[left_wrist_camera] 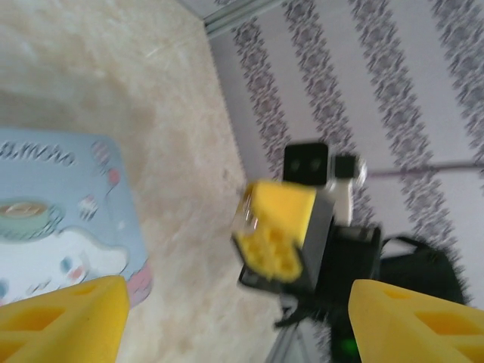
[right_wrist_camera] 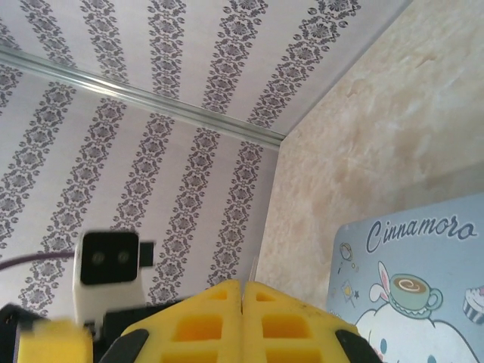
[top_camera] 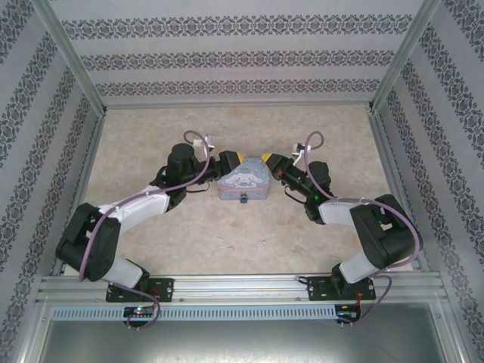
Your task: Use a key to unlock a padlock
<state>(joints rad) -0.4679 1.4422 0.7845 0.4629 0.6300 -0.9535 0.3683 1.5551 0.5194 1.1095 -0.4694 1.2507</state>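
The tiny bluish padlock hangs at the near side of the pastel-blue cartoon tin box. My left gripper hovers over the box's far left corner. It is open, its yellow fingers wide apart with nothing between them. Opposite it, over the far right corner, my right gripper is shut. A thin pale metal sliver, apparently the key, sticks out from between its fingertips. In the left wrist view the same glint, the key, shows at the tip of the right gripper.
The tin box lies flat mid-table on the beige marbled surface. Patterned walls enclose the table on three sides. Both arms bend inward from their bases on the near rail.
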